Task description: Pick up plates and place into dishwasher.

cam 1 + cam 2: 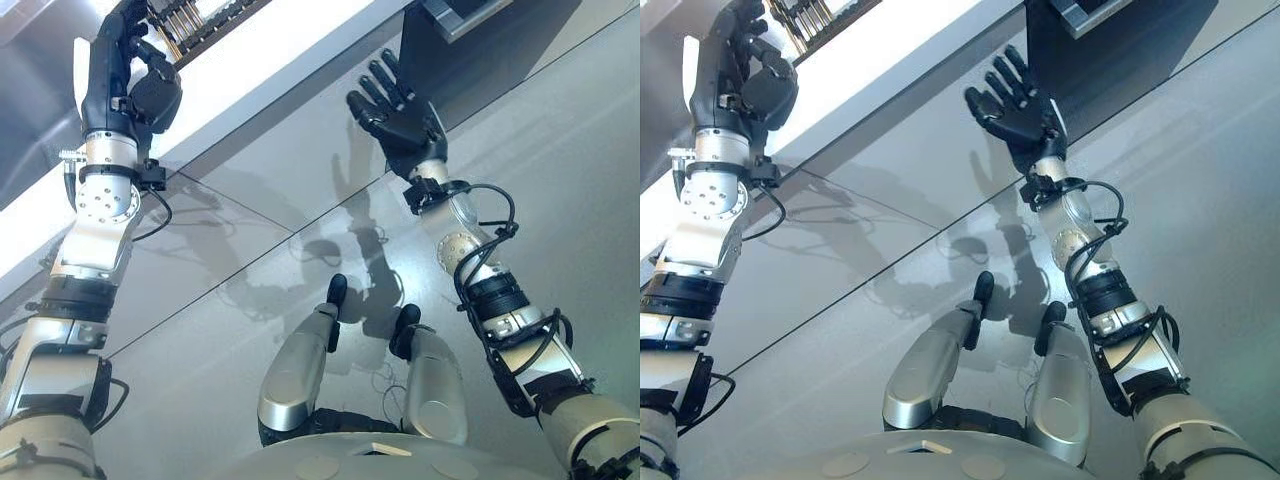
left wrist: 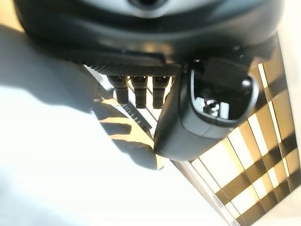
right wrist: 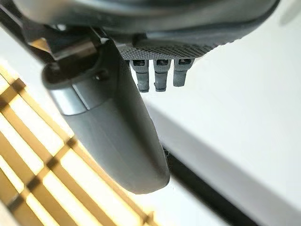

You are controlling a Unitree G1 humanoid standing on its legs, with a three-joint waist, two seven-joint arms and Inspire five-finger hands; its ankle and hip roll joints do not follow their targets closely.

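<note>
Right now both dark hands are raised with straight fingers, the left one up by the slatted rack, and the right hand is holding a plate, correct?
Not quite. The dark right hand holds nothing: the left eye view shows its fingers spread and its palm bare. The rest stands: the dark left hand is raised, open, by the slatted dishwasher rack.

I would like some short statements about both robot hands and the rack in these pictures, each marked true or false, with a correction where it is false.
1. The right robot hand is held up with fingers spread and holds nothing. True.
2. The left robot hand carries a plate. False: no plate is in it; its fingers look loosely bent.
3. The left robot hand is close to a wire rack. True.
4. The right robot hand rests flat on the grey tiled floor. False: it is raised above it.
</note>
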